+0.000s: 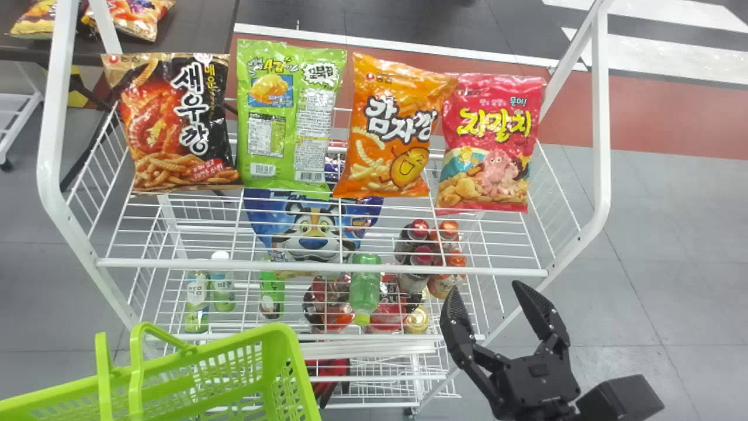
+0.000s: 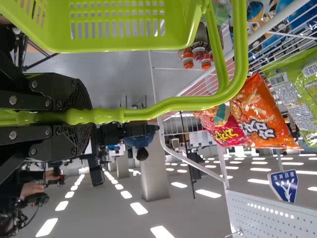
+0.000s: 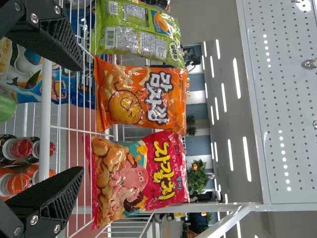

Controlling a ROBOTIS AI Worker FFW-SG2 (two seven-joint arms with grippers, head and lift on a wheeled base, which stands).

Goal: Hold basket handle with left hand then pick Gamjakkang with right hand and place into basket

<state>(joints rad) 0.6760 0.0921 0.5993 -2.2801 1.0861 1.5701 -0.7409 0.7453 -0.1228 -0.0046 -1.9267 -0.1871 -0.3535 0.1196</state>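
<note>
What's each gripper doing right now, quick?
Left gripper: closed on the green basket handle.
Right gripper: open, fingers apart, holding nothing.

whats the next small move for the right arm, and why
Probably ease the open, empty right gripper forward and to the robot's left, toward the orange Gamjakkang bag: it hangs short of that bag and to its right, while the left gripper holds the basket handle.

The right arm [image 1: 622,399] comes in low on the right. Its pincer [image 1: 485,289] is open wide, with two flat black fingers pointing forward and apart. The left pincer [image 2: 84,117] is pinched tight, its two black fingers close together.
</note>
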